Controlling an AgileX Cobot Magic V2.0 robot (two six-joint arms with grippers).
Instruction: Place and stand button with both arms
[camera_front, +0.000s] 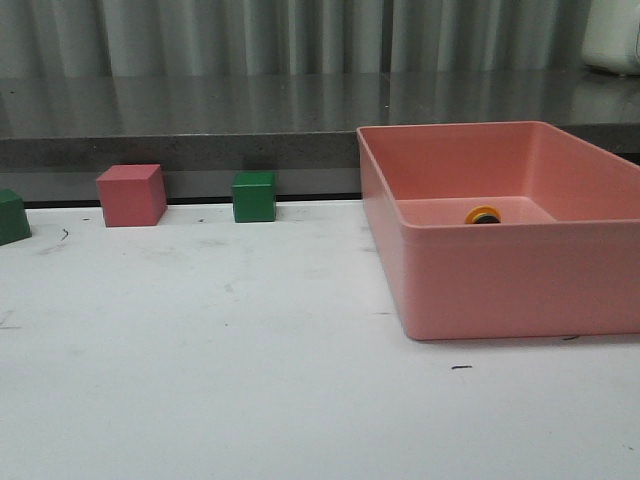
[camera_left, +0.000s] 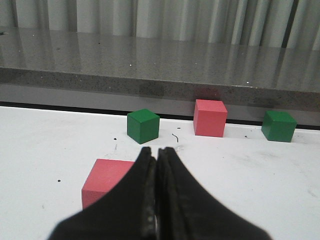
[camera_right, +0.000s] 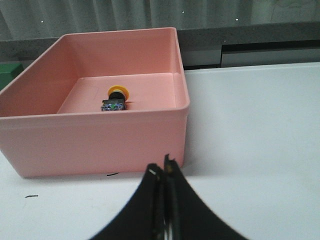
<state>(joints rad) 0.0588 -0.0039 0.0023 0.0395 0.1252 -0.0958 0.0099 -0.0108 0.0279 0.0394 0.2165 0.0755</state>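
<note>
Both sets of jaws are sitting clenched with nothing between them: the left gripper (camera_left: 158, 155) is hanging over the white table (camera_front: 200, 380) just in front of a pink cube (camera_left: 102, 181), and the right gripper (camera_right: 163, 170) is hovering outside the near wall of the pink bin (camera_right: 100, 137). The button (camera_right: 115, 98) is lying on its side on the bin floor, toward the far wall. Its long axis is running front to back in the right wrist view, with the yellow cap pointing at the far wall and the black body toward the right gripper. In the front view only its cap (camera_front: 482, 215) and part of the black body are showing above the bin's near wall.
</note>
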